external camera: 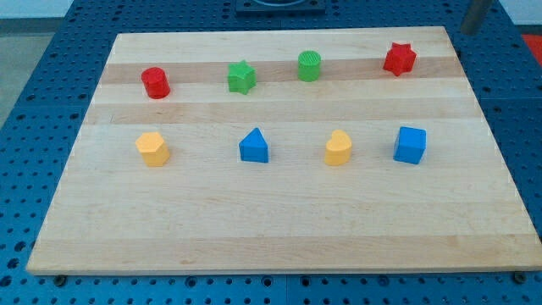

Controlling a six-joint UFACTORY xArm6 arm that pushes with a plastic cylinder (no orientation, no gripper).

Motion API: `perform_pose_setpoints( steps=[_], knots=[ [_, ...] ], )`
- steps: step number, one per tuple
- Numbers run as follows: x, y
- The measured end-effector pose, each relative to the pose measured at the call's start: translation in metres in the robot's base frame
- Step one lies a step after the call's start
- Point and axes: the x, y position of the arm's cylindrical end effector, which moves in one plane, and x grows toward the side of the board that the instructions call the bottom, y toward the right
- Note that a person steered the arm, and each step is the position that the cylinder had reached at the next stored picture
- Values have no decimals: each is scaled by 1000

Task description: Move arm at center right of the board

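Rod [474,17] at view's top right, off board [279,229]; tip probably hidden, position unclear. Nearest: red star [400,58].

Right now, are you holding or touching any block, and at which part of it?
Nothing is held. My tip is at the view's top right, off the board, apart from the red star.

Two red blocks [156,82], two green [241,77], two yellow [152,147], two blue [253,146]
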Motion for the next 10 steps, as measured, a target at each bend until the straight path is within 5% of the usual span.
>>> perform_pose_setpoints(
  steps=[2, 6, 8, 10],
  knots=[
    [-6, -54],
    [4, 11],
    [147, 11],
    [212, -7]
  ],
)
